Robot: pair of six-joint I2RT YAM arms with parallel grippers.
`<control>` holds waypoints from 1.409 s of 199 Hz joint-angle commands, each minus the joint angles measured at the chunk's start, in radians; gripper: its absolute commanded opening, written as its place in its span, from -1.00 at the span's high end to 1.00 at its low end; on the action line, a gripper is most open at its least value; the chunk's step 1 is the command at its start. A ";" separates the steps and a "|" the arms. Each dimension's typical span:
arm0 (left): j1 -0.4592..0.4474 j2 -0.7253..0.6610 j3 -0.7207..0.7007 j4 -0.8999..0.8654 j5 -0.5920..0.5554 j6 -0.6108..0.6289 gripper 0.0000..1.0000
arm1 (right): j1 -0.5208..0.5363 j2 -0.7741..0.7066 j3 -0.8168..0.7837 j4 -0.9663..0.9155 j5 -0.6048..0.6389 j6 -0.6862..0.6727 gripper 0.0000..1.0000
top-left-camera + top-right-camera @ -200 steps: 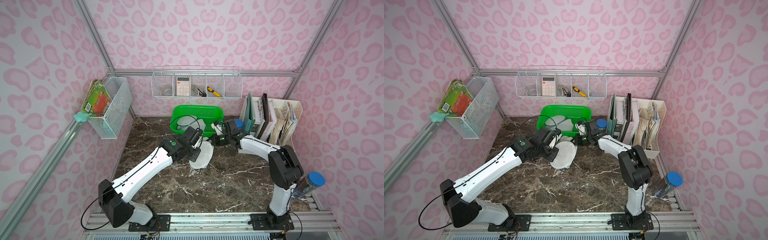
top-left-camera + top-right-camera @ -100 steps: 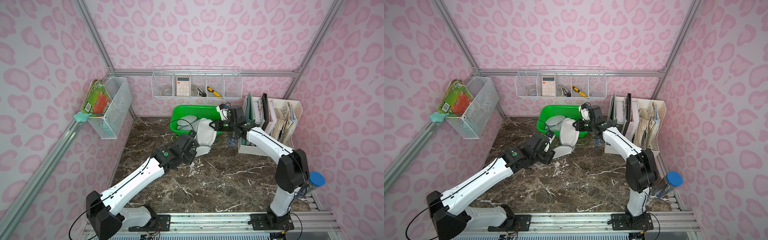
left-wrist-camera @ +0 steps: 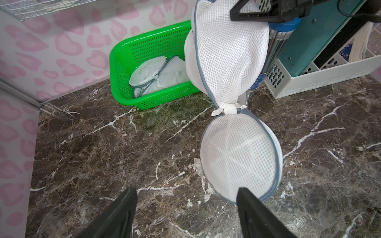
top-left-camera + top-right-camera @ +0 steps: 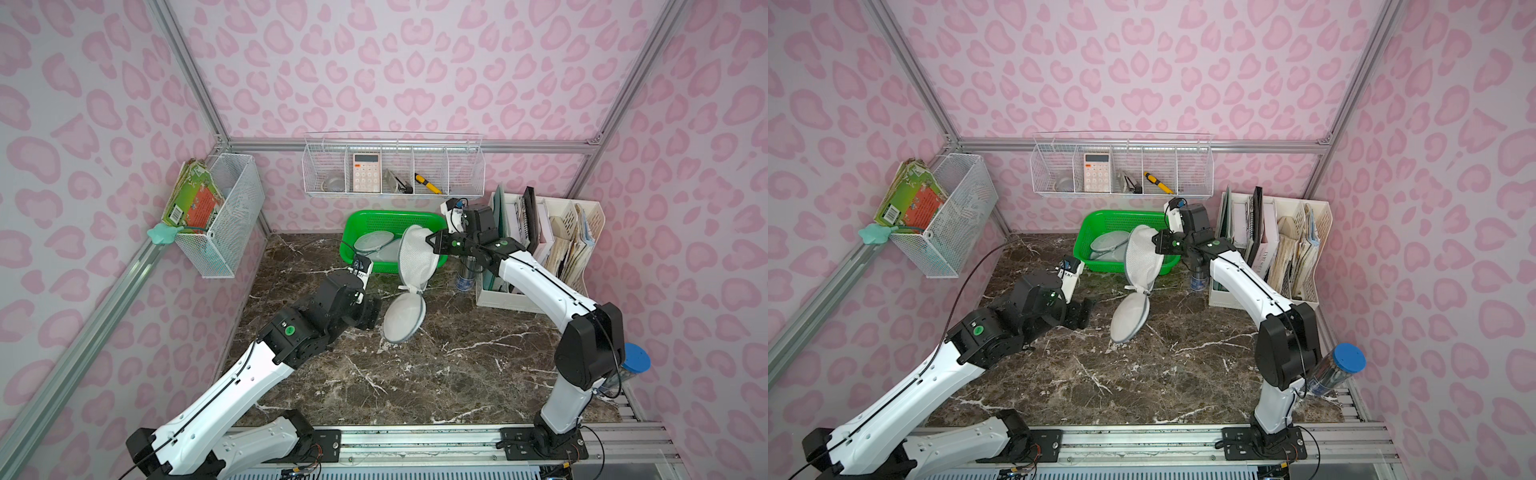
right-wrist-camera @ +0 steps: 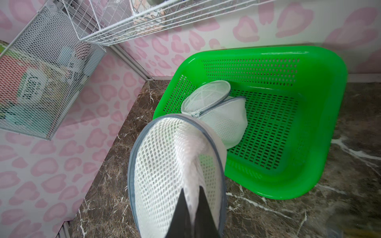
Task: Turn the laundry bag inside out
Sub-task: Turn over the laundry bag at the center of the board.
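Right fingers (image 5: 182, 216) are pinched together on the white mesh of the laundry bag (image 5: 165, 164), holding its upper half up in the air just in front of the green basket (image 4: 386, 216); in both top views I see them (image 4: 434, 243) (image 4: 1158, 243) clamped at the top corner of the bag (image 4: 417, 257) (image 4: 1142, 257), with the arm reaching across from the file organiser (image 4: 498, 295) side; the bag hangs in two rounded halves joined at a narrow waist, grey trim running round each; the lower half tilts down toward the marble tabletop (image 4: 415, 382), and I cannot tell whether its bottom rim touches the stone; left fingers (image 3: 125, 206) stand wide apart with nothing between them, high over the tabletop; in a top view they (image 4: 374, 311) sit just beside the lower half of the bag, on the side away from the organiser; from the left wrist camera one finger overlaps the bag's (image 3: 228, 61) lower rim, though I cannot say it makes contact; inside the basket (image 5: 329, 103) a second mesh bag (image 5: 216, 103) lies folded on the floor of it; a blue-capped tube (image 3: 284, 22) stands behind the hanging bag, next to the organiser.
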 commanded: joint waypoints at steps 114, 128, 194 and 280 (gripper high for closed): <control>0.160 0.237 0.091 0.046 0.268 -0.320 0.00 | 0.217 0.186 0.276 -0.373 0.225 -0.084 1.00; 0.193 0.232 0.076 0.029 0.304 -0.343 0.02 | 0.236 0.245 0.319 -0.411 0.190 -0.093 1.00; 0.237 0.286 0.071 -0.009 0.350 -0.407 0.10 | 0.215 0.253 0.221 -0.268 0.040 -0.022 0.23; 0.234 0.668 0.424 -0.255 0.567 -0.407 0.27 | 0.069 -0.071 -0.217 -0.013 0.090 0.084 -0.37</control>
